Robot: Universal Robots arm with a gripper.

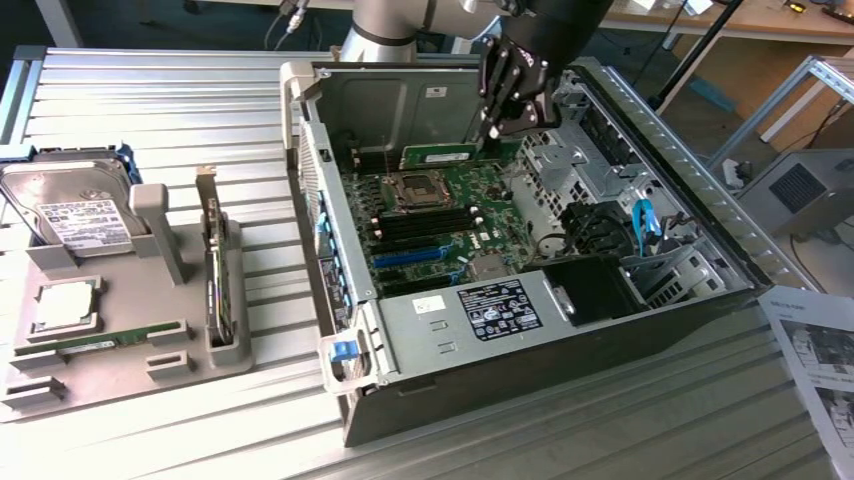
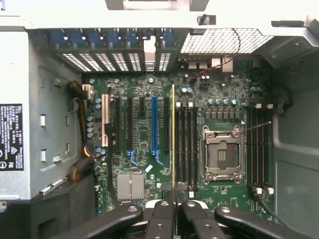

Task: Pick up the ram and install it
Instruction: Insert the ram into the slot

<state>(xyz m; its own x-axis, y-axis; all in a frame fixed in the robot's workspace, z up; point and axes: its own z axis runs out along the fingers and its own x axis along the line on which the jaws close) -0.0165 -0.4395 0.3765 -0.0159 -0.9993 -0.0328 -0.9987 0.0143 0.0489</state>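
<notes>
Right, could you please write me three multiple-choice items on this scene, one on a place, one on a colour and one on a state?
1. Where is the ram?
A. Held over the open computer case
B. Lying in the tray
C. On the printed sheet

2. What colour is the ram?
A. Red
B. Green
C. White

3. How is the gripper?
A. Wide open
B. Shut on the ram
C. Shut on nothing

Answers:
1 A: the exterior view shows the stick hanging above the case's inside.
2 B: its board is green.
3 B: in the wrist view, the fingers clamp the stick.
</notes>
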